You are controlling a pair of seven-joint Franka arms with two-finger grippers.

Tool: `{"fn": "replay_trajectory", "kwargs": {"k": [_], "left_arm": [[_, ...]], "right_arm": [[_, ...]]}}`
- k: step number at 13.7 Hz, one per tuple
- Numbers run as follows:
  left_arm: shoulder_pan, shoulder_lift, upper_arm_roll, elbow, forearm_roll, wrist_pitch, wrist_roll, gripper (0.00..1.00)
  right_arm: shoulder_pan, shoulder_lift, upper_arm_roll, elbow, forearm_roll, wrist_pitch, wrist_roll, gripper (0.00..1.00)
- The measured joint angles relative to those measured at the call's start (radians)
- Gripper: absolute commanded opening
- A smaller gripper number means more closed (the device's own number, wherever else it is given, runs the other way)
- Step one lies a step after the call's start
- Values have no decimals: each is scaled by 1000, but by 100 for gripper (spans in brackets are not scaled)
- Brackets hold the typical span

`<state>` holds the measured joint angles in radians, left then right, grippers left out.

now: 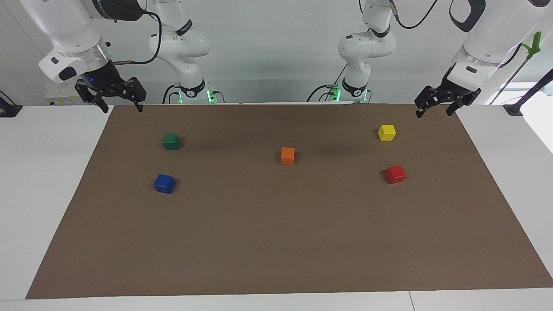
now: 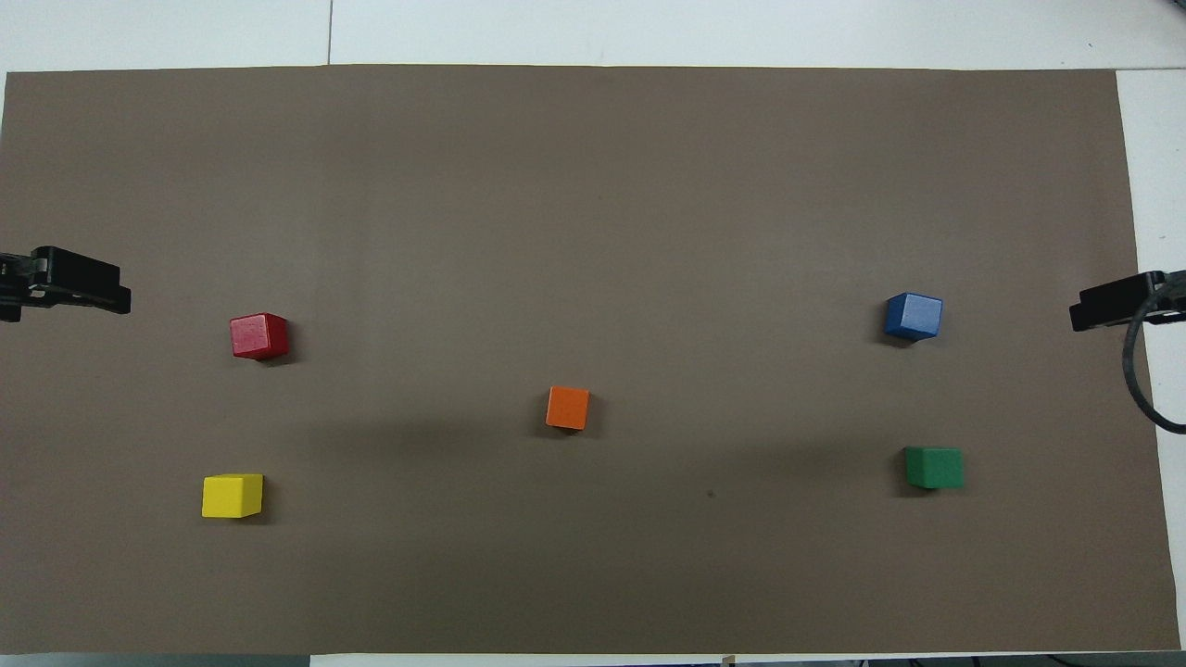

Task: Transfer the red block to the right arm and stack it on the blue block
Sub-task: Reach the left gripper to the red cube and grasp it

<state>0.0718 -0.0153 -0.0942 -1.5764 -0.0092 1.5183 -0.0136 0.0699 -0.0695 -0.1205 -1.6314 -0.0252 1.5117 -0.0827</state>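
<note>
— Brown mat [image 1: 276,242] status?
— Left gripper [image 1: 435,109] hangs with fingers spread over the mat's edge at the left arm's end. The red block [image 1: 395,174] lies on the mat at that end, untouched.
— Right gripper [image 1: 121,103]?
— Spread, waiting (blue block [image 1: 164,183] lies at its end).

Orange cube [image 1: 287,156] mid-mat [image 1: 276,242]; green cube [image 1: 171,141], yellow cube [image 1: 386,132] apart.
</note>
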Motion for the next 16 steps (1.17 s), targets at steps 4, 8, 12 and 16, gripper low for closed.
{"fn": "replay_trajectory", "kwargs": {"k": [4, 8, 12, 16], "left_arm": [[0, 0, 4, -4, 0, 3, 0, 100], [1, 11, 10, -126, 0, 142, 1, 100], [2, 35, 13, -311, 0, 372, 1, 100], [2, 45, 17, -504, 0, 596, 1, 100]], "right_arm": [[0, 0, 0, 0, 0, 0, 0, 100], [0, -1, 0, -3, 0, -4, 0, 100], [-6, -29, 0, -74, 15, 15, 0, 100], [-81, -60, -1, -220, 229, 115, -4, 100]]}}
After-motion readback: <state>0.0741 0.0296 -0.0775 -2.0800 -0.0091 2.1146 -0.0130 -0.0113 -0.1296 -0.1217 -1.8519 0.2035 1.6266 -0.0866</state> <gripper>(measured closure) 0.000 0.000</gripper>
